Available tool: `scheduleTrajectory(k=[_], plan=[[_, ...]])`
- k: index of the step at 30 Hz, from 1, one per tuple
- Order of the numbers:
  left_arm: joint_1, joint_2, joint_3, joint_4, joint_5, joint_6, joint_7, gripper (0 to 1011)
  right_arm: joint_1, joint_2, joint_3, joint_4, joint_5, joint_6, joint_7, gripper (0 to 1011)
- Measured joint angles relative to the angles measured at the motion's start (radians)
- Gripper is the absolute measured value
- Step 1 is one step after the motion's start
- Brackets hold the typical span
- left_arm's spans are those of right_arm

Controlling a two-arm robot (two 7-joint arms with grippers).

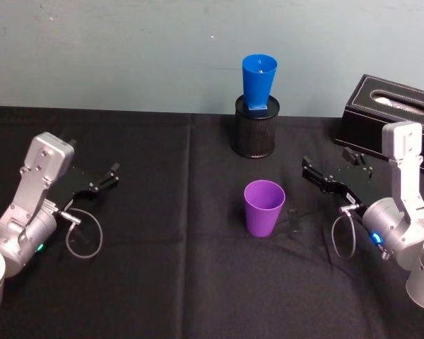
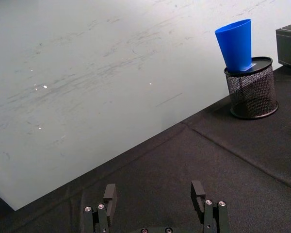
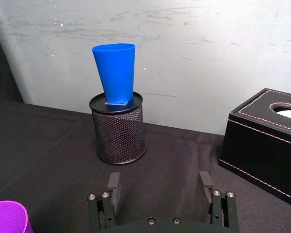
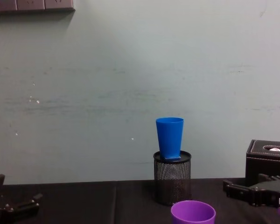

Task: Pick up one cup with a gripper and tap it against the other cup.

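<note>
My right hand (image 1: 324,178) is spread wide and holds nothing; it hovers low over the black tabletop (image 1: 162,282), to the right of the purple cup (image 1: 263,207) and apart from it. My left hand (image 1: 102,180) is also spread and empty, far on the left side. I count two cups: the purple one stands upright on the tabletop, and the blue cup (image 1: 258,81) stands on top of one black mesh cylinder (image 1: 254,127) behind it. One black tissue box (image 1: 392,116) is at the far right.
</note>
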Motion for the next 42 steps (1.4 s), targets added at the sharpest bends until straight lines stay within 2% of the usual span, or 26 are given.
scheduleTrajectory(k=[42], plan=[[0.0, 0.0, 0.0, 0.0, 0.0, 0.0, 0.0, 1004, 0.0, 0.0, 0.0, 0.0, 0.0, 0.0, 0.0, 1003]])
